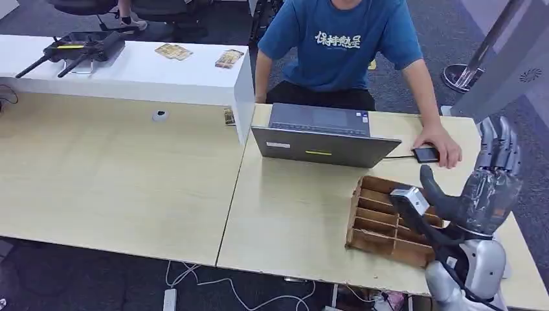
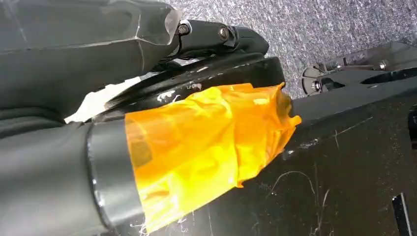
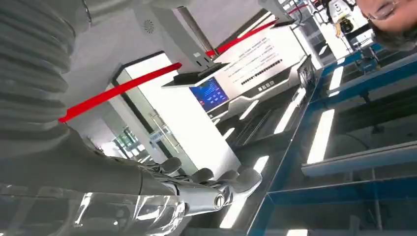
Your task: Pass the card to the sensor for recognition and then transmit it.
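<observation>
Hovering at the lower right of the frame, the right hand stands spread and holds nothing above the wooden slotted tray. No card is discernible in its slots; a card would likely be thin, stiff and slick, best pinched by its edge.

A grey laptop sits open on the pale wooden table, a person in a blue T-shirt behind it. On the white counter — a black antennaed device and two small packets.
</observation>
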